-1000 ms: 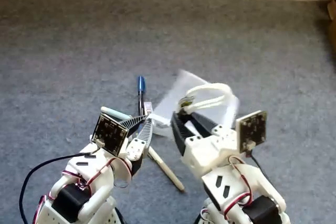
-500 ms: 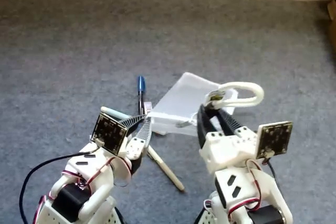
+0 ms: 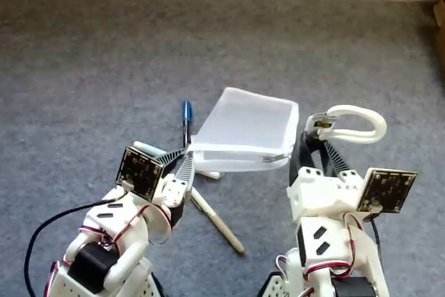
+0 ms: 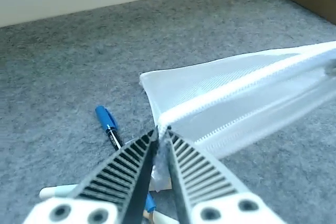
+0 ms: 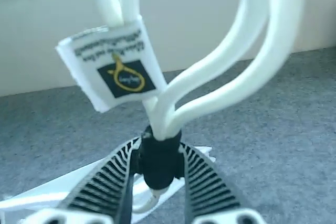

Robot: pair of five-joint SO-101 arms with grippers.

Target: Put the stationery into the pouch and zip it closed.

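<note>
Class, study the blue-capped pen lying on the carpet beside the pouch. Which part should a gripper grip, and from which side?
Grip the blue-capped pen on its dark barrel just behind the cap, coming straight down with the jaws across its width. It lies flat on the carpet, and its nearer end runs in by the pouch corner pinched by the left gripper.

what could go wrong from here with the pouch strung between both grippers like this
1. The left gripper pinches only the very corner of the pouch. With the right gripper clamped at the base of the white loop on the far end, tension may pull that corner free.
2. The blue pen and beige pen lie outside the pouch, so it may get zipped without them.
</note>
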